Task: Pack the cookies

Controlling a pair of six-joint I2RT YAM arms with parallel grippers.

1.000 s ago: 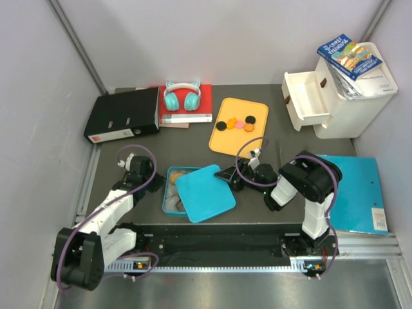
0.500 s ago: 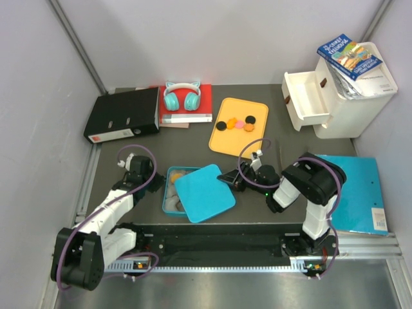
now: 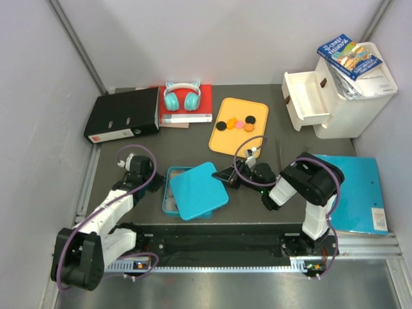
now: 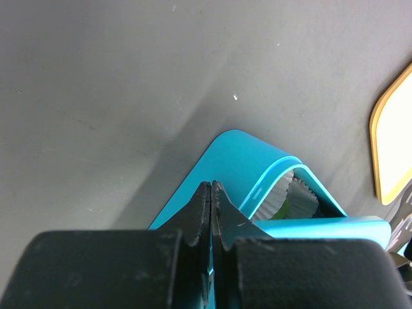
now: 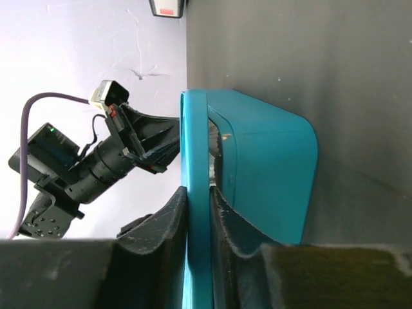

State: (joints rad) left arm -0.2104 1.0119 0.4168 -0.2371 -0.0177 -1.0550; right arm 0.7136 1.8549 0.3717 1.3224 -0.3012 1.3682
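The cookies lie on a tray mid-tabletop, a box under its lid before it, headphones on a book behind-left, a drawer unit rear-right.

Five cookies sit on one tray: two black, two orange, one pink. Also one box, one lid, one binder and one pair of headphones.

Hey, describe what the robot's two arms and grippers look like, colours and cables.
Both the left arm and right arm have white links with bulky black joints and a purple cable looping along each. The left gripper and right gripper have black fingers. A small green light glows on the left arm.
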